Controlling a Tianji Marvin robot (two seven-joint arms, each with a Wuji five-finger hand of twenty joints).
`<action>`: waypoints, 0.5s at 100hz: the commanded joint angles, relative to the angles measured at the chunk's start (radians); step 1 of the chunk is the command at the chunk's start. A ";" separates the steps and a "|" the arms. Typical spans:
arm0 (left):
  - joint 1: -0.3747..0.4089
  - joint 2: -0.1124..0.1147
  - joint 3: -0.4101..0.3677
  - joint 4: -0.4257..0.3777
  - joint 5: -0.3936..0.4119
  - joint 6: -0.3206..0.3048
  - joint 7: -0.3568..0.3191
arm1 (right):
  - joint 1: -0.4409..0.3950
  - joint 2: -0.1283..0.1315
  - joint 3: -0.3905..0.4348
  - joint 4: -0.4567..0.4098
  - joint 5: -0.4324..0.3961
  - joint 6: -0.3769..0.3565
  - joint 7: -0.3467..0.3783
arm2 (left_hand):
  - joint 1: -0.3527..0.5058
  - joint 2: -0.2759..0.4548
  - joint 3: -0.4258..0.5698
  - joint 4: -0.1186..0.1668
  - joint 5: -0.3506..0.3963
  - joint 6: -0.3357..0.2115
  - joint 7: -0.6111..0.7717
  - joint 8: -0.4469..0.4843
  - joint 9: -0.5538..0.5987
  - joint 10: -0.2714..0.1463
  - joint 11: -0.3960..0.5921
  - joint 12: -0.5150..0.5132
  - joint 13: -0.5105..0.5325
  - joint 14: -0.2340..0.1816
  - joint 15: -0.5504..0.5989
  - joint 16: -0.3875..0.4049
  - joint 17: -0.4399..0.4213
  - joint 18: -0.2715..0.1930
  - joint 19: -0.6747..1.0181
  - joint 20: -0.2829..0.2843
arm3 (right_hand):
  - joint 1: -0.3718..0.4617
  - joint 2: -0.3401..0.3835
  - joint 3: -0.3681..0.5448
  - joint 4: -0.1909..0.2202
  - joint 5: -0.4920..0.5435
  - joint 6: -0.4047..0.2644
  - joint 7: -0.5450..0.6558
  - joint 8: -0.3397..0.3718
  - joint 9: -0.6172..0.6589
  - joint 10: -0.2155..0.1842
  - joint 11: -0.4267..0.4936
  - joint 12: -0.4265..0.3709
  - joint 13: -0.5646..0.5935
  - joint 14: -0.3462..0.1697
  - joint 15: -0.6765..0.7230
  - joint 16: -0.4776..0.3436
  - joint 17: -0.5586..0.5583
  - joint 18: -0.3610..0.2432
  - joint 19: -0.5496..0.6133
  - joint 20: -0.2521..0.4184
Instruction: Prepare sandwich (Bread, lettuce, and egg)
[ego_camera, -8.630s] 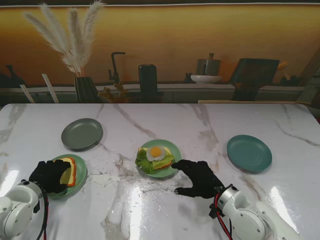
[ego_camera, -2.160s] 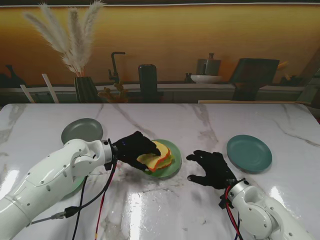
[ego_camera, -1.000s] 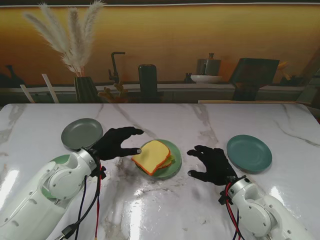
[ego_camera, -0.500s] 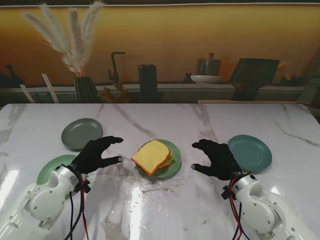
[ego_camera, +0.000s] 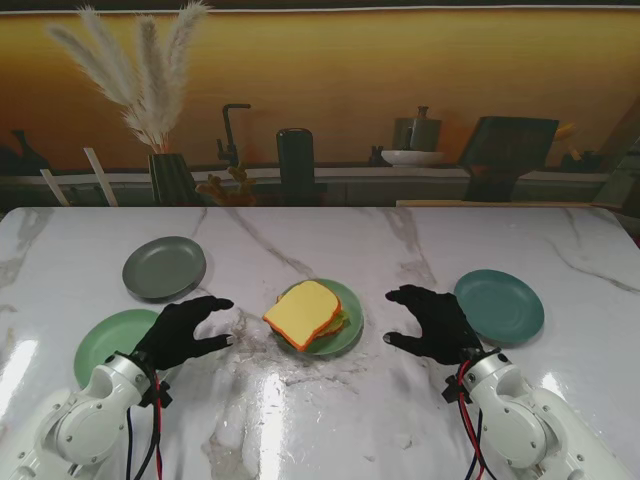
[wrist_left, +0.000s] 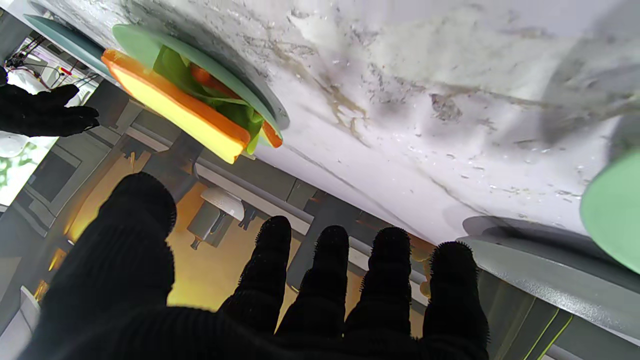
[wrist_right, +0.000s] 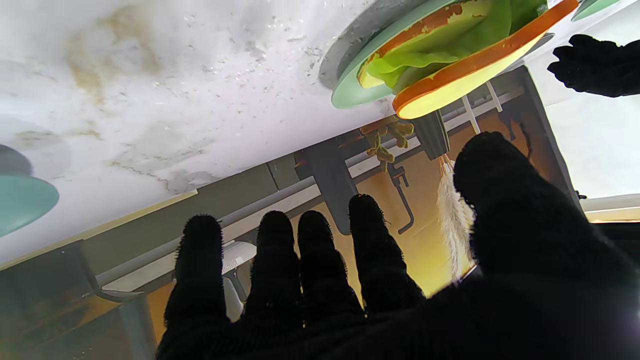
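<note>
- Sandwich (ego_camera: 304, 312) sits on the green centre plate (ego_camera: 349, 330), mid-frame in the stand view. Top bread slice lies tilted, overhanging the plate's left rim.
- Lettuce (wrist_right: 440, 52) shows between the two slices in both wrist views; egg not visible, covered by the top slice.
- Left hand (ego_camera: 183, 330): lower left of the stand view, left of the sandwich and clear of it. Palm inward, fingers spread, thumb out toward the plate. Holding nothing.
- Left wrist view: four fingers (wrist_left: 331, 280) extended side by side, thumb splayed wide, nothing between them. Sandwich at upper left of that frame, apart from the fingertips.
- Right hand (ego_camera: 432, 322): lower right of centre, between the centre plate and the teal plate (ego_camera: 499, 306). Palm inward, fingers splayed toward the sandwich, not touching it. Empty.
- Right wrist view: fingers (wrist_right: 312, 265) straight and slightly apart, thumb wide; sandwich at upper right of frame.
- Both forearms rise from the bottom corners, wrists low over the marble table (ego_camera: 330, 420).
- Light green plate (ego_camera: 108, 342) at lower left, just left of the left hand; grey plate (ego_camera: 164, 267) farther back, left of centre.
</note>
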 joint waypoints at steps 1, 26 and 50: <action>-0.002 -0.003 0.007 0.005 0.005 0.017 -0.001 | -0.011 -0.019 -0.009 0.010 0.004 0.000 0.000 | 0.017 -0.005 0.017 -0.029 -0.003 -0.003 0.014 0.014 0.004 -0.012 0.013 0.015 0.001 -0.003 0.008 0.007 -0.014 0.012 0.014 0.009 | -0.023 0.002 0.015 -0.028 -0.034 0.016 -0.023 -0.010 -0.011 -0.015 0.018 0.007 0.012 -0.025 0.002 -0.005 -0.021 -0.013 0.023 -0.021; -0.012 -0.001 0.020 0.006 0.007 0.026 -0.010 | -0.011 -0.020 -0.010 0.016 0.013 0.000 -0.002 | 0.021 -0.002 0.018 -0.031 -0.003 -0.007 0.017 0.015 0.008 -0.013 0.013 0.018 0.002 -0.003 0.009 0.011 -0.017 0.013 0.025 0.014 | -0.022 0.003 0.013 -0.028 -0.026 0.021 -0.018 -0.008 -0.009 -0.017 0.029 0.011 0.011 -0.027 0.008 -0.003 -0.026 -0.011 0.030 -0.028; -0.014 0.001 0.023 0.003 0.006 0.033 -0.020 | -0.013 -0.019 -0.004 0.011 0.012 0.004 0.002 | 0.023 0.000 0.018 -0.033 0.000 -0.007 0.020 0.016 0.012 -0.012 0.014 0.020 0.003 -0.002 0.009 0.012 -0.018 0.014 0.027 0.014 | -0.020 0.004 0.011 -0.028 -0.026 0.022 -0.019 -0.009 -0.004 -0.018 0.032 0.011 0.013 -0.026 0.009 -0.003 -0.032 -0.009 0.033 -0.033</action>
